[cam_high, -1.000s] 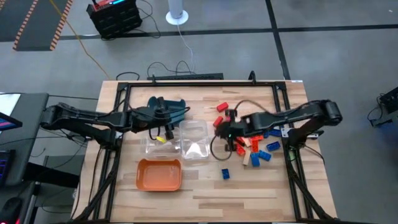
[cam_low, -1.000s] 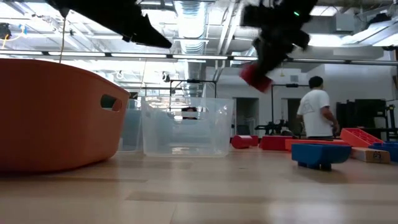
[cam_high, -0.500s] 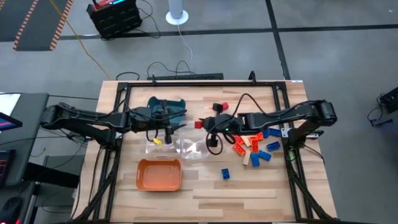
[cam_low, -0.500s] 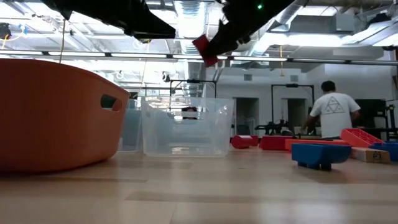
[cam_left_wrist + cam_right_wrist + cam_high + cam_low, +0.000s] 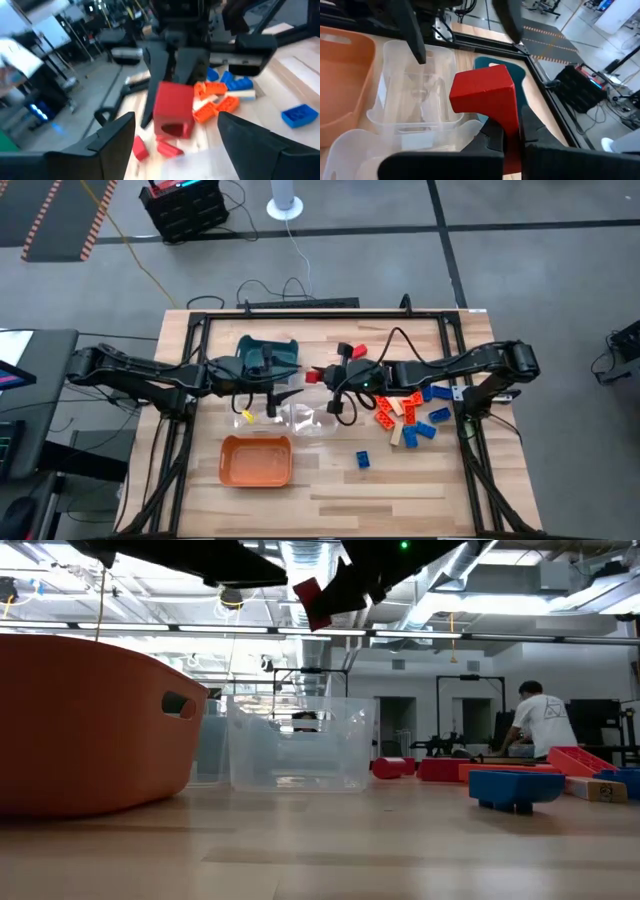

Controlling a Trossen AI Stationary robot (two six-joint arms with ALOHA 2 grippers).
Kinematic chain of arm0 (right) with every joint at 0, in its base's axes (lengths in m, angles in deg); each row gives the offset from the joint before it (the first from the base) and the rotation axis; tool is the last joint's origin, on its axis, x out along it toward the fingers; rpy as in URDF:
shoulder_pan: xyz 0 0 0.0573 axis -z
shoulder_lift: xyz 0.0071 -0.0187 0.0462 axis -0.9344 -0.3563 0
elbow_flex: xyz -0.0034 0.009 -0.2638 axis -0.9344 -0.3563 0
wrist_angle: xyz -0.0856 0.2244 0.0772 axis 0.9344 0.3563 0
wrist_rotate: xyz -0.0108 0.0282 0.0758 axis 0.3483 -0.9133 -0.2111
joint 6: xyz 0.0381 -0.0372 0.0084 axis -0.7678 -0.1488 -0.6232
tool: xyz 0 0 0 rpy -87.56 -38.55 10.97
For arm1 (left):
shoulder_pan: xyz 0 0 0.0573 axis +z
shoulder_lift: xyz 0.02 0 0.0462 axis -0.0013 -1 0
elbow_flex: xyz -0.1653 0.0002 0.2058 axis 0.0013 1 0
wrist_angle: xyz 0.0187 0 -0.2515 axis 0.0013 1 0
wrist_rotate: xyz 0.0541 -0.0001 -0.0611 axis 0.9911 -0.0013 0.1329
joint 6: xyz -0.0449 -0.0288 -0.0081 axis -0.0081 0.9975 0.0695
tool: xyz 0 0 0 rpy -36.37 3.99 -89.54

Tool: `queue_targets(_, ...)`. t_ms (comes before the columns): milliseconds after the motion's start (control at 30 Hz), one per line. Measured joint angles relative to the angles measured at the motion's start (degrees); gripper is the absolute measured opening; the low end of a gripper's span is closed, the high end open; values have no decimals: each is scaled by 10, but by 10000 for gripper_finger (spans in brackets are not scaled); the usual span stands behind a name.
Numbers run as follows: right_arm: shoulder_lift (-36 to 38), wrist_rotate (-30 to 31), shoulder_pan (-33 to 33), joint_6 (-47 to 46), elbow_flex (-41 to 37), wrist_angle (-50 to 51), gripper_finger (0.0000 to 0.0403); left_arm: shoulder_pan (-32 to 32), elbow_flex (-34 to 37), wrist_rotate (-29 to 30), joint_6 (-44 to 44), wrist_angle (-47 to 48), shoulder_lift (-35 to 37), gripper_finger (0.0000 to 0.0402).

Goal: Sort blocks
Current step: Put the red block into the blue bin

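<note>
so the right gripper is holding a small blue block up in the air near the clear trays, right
Not quite: the small block clamped in the right gripper is red, not blue, as the right wrist view shows. It is indeed held in the air near the clear plastic trays.

— What sort of place is this?
— A robotics lab or workshop. Ceiling ducts [image 5: 300,565] and strip lights run overhead, the concrete floor [image 5: 520,270] carries hazard-stripe tape [image 5: 45,215] at ten o'clock, cables [image 5: 290,285] trail at twelve, and a person [image 5: 540,720] works among equipment racks.
</note>
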Motion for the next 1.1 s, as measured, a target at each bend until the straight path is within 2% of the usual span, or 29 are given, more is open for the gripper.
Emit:
queue_targets(300, 0, -16, 0, 0, 0, -7, 6, -1, -1, -9, -60, -100, -70, 277)
queue_targets(533, 0, -16, 0, 1, 0, -6, 6, 1, -1, -7, -75, -135, -82, 271)
queue_targets(767, 0, -46, 0, 5, 0, -21, 6, 11, -1, -49, -48, -137, -82, 230)
queue_targets(1100, 0, -61, -4, 16, 0, -47, 6, 11, -1, -69, -49, -149, -82, 159)
